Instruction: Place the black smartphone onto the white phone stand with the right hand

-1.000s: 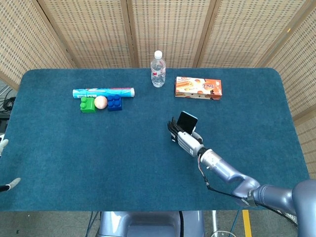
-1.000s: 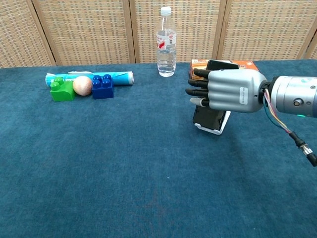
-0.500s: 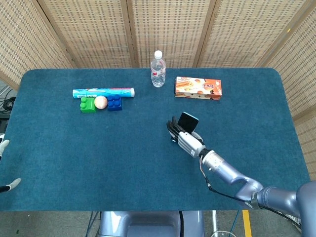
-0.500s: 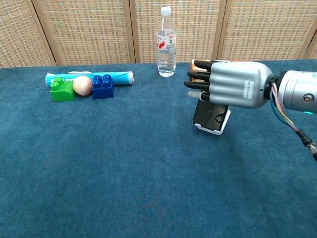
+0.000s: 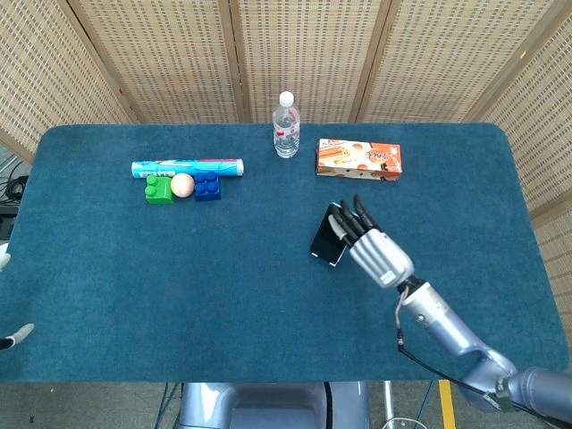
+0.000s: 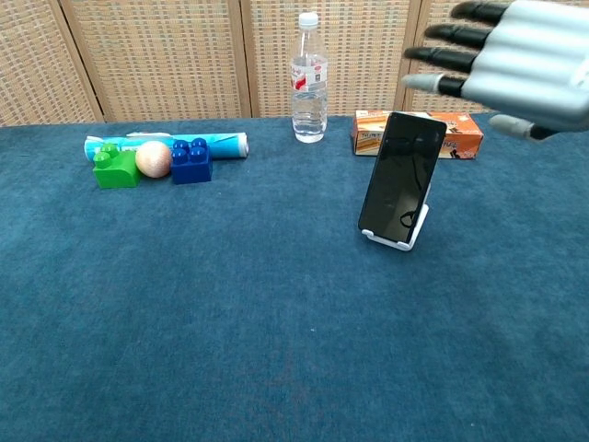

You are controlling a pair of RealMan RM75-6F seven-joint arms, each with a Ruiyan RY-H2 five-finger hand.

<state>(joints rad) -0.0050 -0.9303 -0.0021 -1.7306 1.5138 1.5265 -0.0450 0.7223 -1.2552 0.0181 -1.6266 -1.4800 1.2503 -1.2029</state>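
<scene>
Black smartphone point(image 6: 401, 178) sits propped on the white phone stand point(image 6: 411, 230), long axis near upright, leaning back. Right hand point(image 6: 515, 57) hovers above and to its right, fingers spread, holding nothing, clear of it. Left hand point(image 5: 7, 299) far off, state unclear. Placement looks done.

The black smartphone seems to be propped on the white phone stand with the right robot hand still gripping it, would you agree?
Not quite. The black smartphone does stand propped on the white phone stand, but the right robot hand is not gripping it. The chest view shows the robot hand raised above and to the side of the phone, fingers spread, with a clear gap between them.
</scene>
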